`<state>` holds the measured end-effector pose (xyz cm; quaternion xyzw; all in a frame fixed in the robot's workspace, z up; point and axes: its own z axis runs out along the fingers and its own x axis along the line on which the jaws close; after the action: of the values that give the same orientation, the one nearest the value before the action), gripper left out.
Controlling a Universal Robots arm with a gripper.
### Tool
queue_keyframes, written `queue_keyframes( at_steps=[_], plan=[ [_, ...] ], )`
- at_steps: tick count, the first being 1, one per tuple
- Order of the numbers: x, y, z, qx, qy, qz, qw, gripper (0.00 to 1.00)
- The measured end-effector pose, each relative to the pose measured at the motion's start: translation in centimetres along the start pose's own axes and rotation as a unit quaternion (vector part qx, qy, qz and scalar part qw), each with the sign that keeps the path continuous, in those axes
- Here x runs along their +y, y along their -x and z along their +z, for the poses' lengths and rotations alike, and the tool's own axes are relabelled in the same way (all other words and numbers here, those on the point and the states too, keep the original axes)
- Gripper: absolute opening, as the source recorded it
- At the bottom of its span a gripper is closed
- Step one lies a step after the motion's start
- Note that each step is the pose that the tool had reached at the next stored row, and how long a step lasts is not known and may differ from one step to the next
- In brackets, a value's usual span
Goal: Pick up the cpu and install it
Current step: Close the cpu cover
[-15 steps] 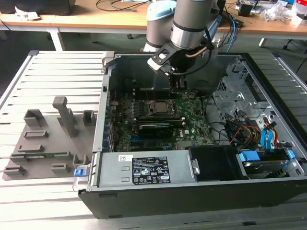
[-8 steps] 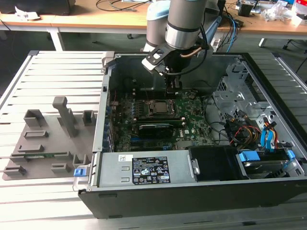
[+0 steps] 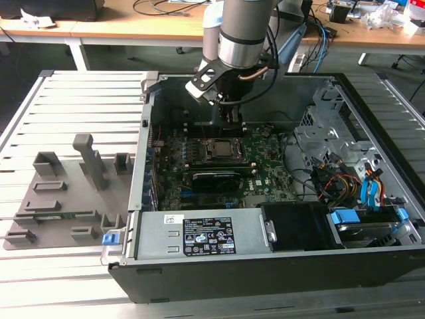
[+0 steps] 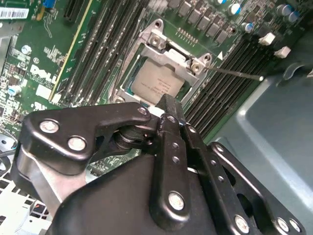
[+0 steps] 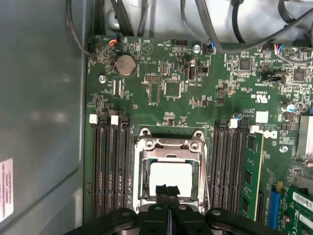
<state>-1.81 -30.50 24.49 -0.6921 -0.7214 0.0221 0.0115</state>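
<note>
— How far has it got? In the exterior view the arm reaches down into the open computer case [image 3: 265, 269], with the gripper [image 3: 232, 125] low over the motherboard [image 3: 269, 169].

— From here the cpu [image 3: 219, 149] looks to be lying in the socket in the middle of the board, just beside the gripper's tips. I can't make out anything hanging from the arm.

— And the second wrist view?

— That one is plainer. The gripper [image 4: 168, 102] has its two fingers pressed flat together with nothing pinched between them. The cpu [image 4: 155, 84] sits silver side up inside the metal socket frame [image 4: 160, 41], and the tips are right at its near edge. I can't tell whether they touch it or hang a hair above.

— Is the chip locked down?

— I couldn't say. A thin lever [image 4: 234, 72] juts out past the frame's corner towards the case wall, so I'd guess the clamp isn't latched.

— First wrist view?

— It agrees. The cpu [image 5: 170, 174] lies square in the socket frame [image 5: 170, 143], between the two banks of memory slots [image 5: 110, 166]. The closed tips of the gripper [image 5: 167, 189] sit over its edge. I'd judge the picking up and placing done. Any clamping is unconfirmed.
</note>
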Motion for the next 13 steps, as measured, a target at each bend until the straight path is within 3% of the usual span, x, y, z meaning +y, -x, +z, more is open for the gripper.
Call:
queue_keyframes(
  at_steps=[1, 2, 5, 9, 13],
  plan=[
    [-0.85, -0.04, 0.17, 0.0000, 0.0000, 0.000, 1.0000, 0.11],
    [-1.26, -0.06, 0.28, 0.0000, 0.0000, 0.000, 1.0000, 0.11],
    [-1.84, -0.03, 0.45, 0.0000, 0.0000, 0.000, 1.0000, 0.11],
    [-2.01, 0.08, 1.30, 0.0000, 0.0000, 0.000, 1.0000, 0.11],
    [-1.91, 0.25, 2.77, 0.0000, 0.0000, 0.000, 1.0000, 0.11]
  ],
)
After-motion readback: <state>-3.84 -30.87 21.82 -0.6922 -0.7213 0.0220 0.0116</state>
